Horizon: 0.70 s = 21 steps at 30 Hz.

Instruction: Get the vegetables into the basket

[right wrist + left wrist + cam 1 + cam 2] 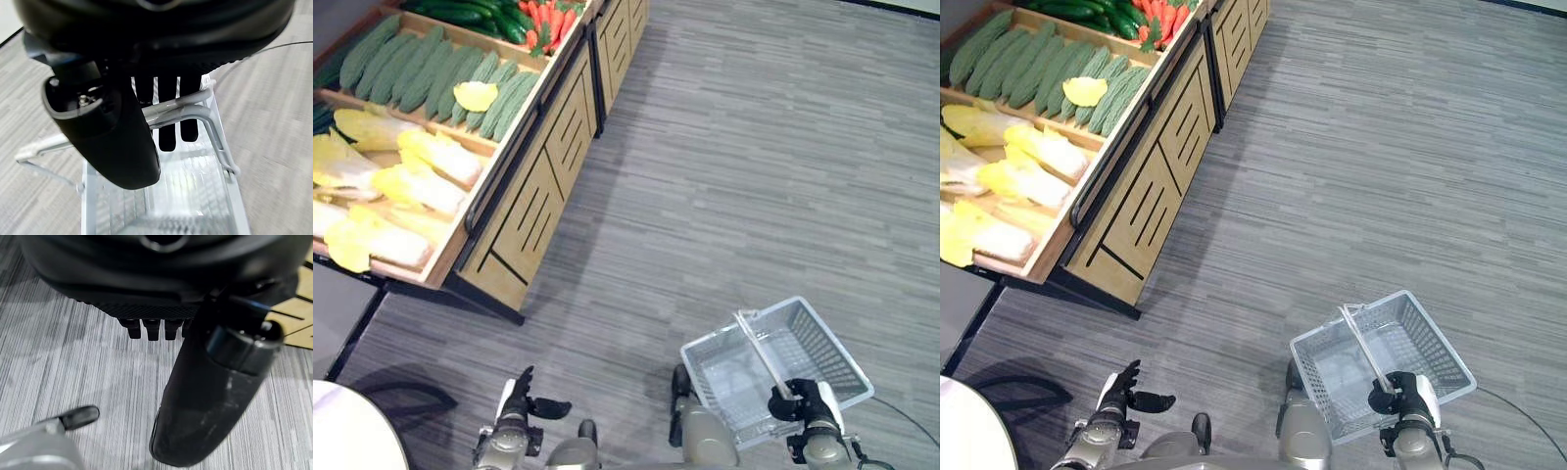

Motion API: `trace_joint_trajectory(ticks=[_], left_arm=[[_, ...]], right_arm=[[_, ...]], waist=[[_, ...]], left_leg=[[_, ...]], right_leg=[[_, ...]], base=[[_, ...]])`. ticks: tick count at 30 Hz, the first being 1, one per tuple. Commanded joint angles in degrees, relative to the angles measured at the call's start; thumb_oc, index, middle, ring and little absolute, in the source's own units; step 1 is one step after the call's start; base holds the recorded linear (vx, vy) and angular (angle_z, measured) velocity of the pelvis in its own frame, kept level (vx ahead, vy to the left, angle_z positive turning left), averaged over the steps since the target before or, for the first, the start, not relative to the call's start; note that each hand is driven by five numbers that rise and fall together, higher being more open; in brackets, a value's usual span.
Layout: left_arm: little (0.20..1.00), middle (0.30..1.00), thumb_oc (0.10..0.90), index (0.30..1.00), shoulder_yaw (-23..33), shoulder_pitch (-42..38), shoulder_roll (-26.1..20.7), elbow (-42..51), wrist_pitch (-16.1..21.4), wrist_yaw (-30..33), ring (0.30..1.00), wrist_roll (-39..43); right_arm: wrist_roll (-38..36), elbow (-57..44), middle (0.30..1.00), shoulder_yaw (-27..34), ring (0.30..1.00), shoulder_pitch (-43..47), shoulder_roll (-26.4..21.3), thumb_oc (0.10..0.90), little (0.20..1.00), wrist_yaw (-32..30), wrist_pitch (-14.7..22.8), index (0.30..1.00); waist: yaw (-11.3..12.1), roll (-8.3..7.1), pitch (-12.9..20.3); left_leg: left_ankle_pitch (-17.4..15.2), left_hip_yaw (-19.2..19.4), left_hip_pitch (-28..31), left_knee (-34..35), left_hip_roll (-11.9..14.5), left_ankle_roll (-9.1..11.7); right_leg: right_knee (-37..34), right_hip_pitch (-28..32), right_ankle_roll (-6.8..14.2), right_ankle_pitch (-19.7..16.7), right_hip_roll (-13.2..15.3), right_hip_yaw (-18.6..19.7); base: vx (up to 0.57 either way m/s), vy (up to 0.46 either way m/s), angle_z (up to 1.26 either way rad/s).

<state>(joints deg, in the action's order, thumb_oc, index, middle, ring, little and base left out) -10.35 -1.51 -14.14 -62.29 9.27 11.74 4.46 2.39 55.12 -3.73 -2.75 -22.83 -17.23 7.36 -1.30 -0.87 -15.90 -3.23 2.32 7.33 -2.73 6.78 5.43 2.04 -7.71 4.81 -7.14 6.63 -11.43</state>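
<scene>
The basket is a pale grey plastic tub with sloped walls and a light handle raised across its top; it hangs above the grey plank floor at the robot's right, carried by the right hand, whose fingers curl around the handle. The vegetables lie well apart from it in a wooden display stand at the far left: yellow-white cabbages nearest, ridged green gourds behind them, then dark cucumbers and orange carrots. The left hand hangs over the floor with fingers extended and thumb spread, holding nothing.
</scene>
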Motion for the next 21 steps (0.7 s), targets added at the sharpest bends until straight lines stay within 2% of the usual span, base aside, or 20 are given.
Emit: trace_joint_trajectory(ticks=[1, 2, 3, 4, 5, 7, 9, 11, 12, 13, 14, 15, 20, 21], left_arm=[[1.0, 1.0, 0.9, 1.0, 1.04, -2.34, -3.02, 1.96, 2.39, 1.21, 1.0, -0.32], [1.0, 1.0, 0.9, 1.0, 0.96, -2.55, -2.77, 1.98, 2.46, 1.48, 1.0, -0.12], [1.0, 1.0, 0.9, 1.0, 0.72, -3.08, -2.21, 2.04, 2.27, 1.66, 1.0, 0.49], [1.0, 1.0, 0.9, 1.0, 0.38, -3.38, -2.06, 2.36, 2.23, 1.82, 1.0, 0.67], [1.0, 1.0, 0.9, 1.0, -0.1, -3.9, -1.75, 2.29, 2.19, 2.05, 1.0, 0.77], [1.0, 1.0, 0.9, 1.0, -0.67, -4.68, -1.31, 1.82, 2.22, 1.89, 1.0, 0.55], [1.0, 1.0, 0.9, 1.0, -1.15, -5.08, -0.94, 1.59, 2.18, 2.12, 1.0, 0.09], [1.0, 1.0, 0.9, 1.0, -1.08, -5.53, -1.1, 0.98, 1.9, 2.3, 1.0, -0.48], [1.0, 1.0, 0.9, 1.0, -1.13, -5.82, -1.25, 0.75, 1.83, 2.42, 1.0, -0.79], [1.0, 1.0, 0.9, 1.0, -1.11, -5.86, -1.36, 0.62, 1.8, 2.48, 1.0, -0.83], [1.0, 1.0, 0.9, 1.0, -0.98, -5.84, -1.45, 0.28, 1.67, 2.48, 1.0, -0.89], [1.0, 1.0, 0.9, 1.0, -0.62, -5.49, -1.56, 0.13, 1.59, 2.55, 1.0, -0.68], [1.0, 1.0, 0.9, 1.0, -0.61, -5.3, -2.23, -0.16, 1.51, 2.57, 1.0, -0.76], [1.0, 1.0, 0.9, 1.0, -0.82, -5.44, -2.71, 0.0, 1.6, 2.47, 1.0, -1.0]], right_arm=[[-0.88, -2.13, 0.3, 1.39, 0.3, -0.8, -5.01, 0.4, 0.3, -1.55, 3.83, 0.3], [-0.95, -2.11, 0.3, 1.41, 0.3, -0.83, -5.43, 0.4, 0.3, -1.68, 4.02, 0.3], [-1.35, -1.82, 0.3, 1.9, 0.3, -0.74, -6.35, 0.4, 0.3, -1.96, 4.17, 0.3], [-1.75, -1.62, 0.3, 2.26, 0.3, -0.89, -6.59, 0.4, 0.3, -2.21, 4.13, 0.3], [-2.33, -1.36, 0.3, 2.83, 0.3, -1.38, -6.66, 0.4, 0.3, -2.67, 4.17, 0.3], [-2.97, -1.15, 0.3, 3.67, 0.3, -2.47, -6.44, 0.4, 0.3, -2.94, 4.29, 0.3], [-3.37, -0.81, 0.3, 4.06, 0.3, -2.94, -6.31, 0.4, 0.3, -3.13, 4.17, 0.3], [-3.36, -0.86, 0.3, 3.89, 0.3, -3.07, -5.94, 0.4, 0.3, -3.45, 4.12, 0.3], [-3.37, -0.37, 0.3, 3.61, 0.3, -3.03, -5.7, 0.4, 0.3, -3.53, 4.23, 0.3], [-3.23, -0.49, 0.3, 3.38, 0.3, -3.11, -5.56, 0.4, 0.3, -3.5, 4.11, 0.3], [-3.05, -0.41, 0.3, 3.17, 0.3, -3.12, -5.28, 0.4, 0.3, -3.5, 3.97, 0.3], [-2.78, -0.6, 0.3, 2.9, 0.3, -2.98, -4.87, 0.4, 0.3, -3.26, 3.75, 0.3], [-2.78, 0.88, 0.3, 3.17, 0.3, -2.78, -3.76, 0.4, 0.3, -3.45, 3.4, 0.3], [-2.66, 1.35, 0.3, 2.87, 0.3, -2.26, -3.35, 0.4, 0.3, -3.3, 3.27, 0.3]], waist=[[0.0, -1.83, 0.56], [0.15, -1.82, 0.3], [0.15, -2.11, -0.24], [0.31, -2.11, -0.53], [0.02, -2.01, -0.77], [-0.33, -1.86, -0.86], [-0.4, -1.44, -0.34], [-0.4, -0.87, -0.1], [-0.28, -0.63, -0.08], [-0.03, -0.59, -0.04], [0.14, -0.71, -0.03], [0.17, -0.9, 0.11], [0.8, -2.0, 0.11], [1.29, -3.06, -0.13]], left_leg=[[0.37, -0.68, -0.88, -7.07, -1.01, 2.12], [1.59, -1.24, -2.21, -9.49, -0.74, 2.54], [3.81, -0.28, -5.36, -15.29, -0.22, 3.24], [5.11, 1.0, -6.44, -15.82, 0.43, 3.25], [6.25, 4.11, -7.64, -14.5, 1.98, 3.06], [6.06, 8.72, -8.78, -10.5, 3.85, 2.59], [6.34, 11.96, -11.07, -4.71, 3.97, 2.63], [9.56, 14.77, -13.07, -1.38, 5.35, 3.33], [12.4, 16.42, -14.53, 0.3, 6.44, 3.9], [13.02, 16.29, -14.79, 1.01, 6.83, 4.05], [13.2, 16.39, -14.68, 0.8, 7.04, 4.12], [11.92, 16.41, -13.7, 0.73, 6.61, 3.65], [9.93, 17.36, -13.66, -0.84, 4.81, 2.16], [8.1, 17.68, -14.09, -2.61, 3.88, 1.24]], right_leg=[[7.11, -1.52, 4.76, 4.43, 1.99, 0.8], [6.87, -0.78, 4.06, 4.99, 1.73, 0.28], [6.32, 0.94, 2.88, 6.05, 1.79, -1.26], [6.1, 1.9, 2.5, 6.65, 1.9, -2.07], [5.52, 3.16, 2.43, 7.2, 2.25, -3.25], [4.07, 5.01, 2.75, 7.73, 2.58, -5.12], [2.76, 6.03, 3.67, 8.07, 2.95, -6.48], [2.4, 7.14, 3.89, 8.71, 2.62, -7.16], [2.22, 8.14, 3.78, 9.17, 2.34, -7.47], [2.42, 8.59, 3.77, 9.55, 2.17, -7.35], [2.69, 9.13, 3.73, 10.04, 2.13, -7.28], [3.26, 9.47, 4.07, 10.76, 2.17, -7.01], [5.84, 10.28, 5.07, 10.67, 4.3, -5.76], [6.61, 10.19, 5.66, 10.01, 5.52, -5.15]], base=[[0.07, -0.159, 0.47], [0.12, -0.299, 0.7], [0.11, -0.278, 0.45], [0.1, -0.227, 0.39], [0.07, -0.099, 0.53], [0.08, -0.053, 0.7], [0.12, 0.005, 0.73], [0.17, 0.056, 0.48], [0.22, 0.078, 0.09], [0.24, 0.087, 0.03], [0.23, 0.108, -0.08], [0.21, 0.119, -0.22], [0.17, 0.18, -0.15], [0.16, 0.208, 0.09]])
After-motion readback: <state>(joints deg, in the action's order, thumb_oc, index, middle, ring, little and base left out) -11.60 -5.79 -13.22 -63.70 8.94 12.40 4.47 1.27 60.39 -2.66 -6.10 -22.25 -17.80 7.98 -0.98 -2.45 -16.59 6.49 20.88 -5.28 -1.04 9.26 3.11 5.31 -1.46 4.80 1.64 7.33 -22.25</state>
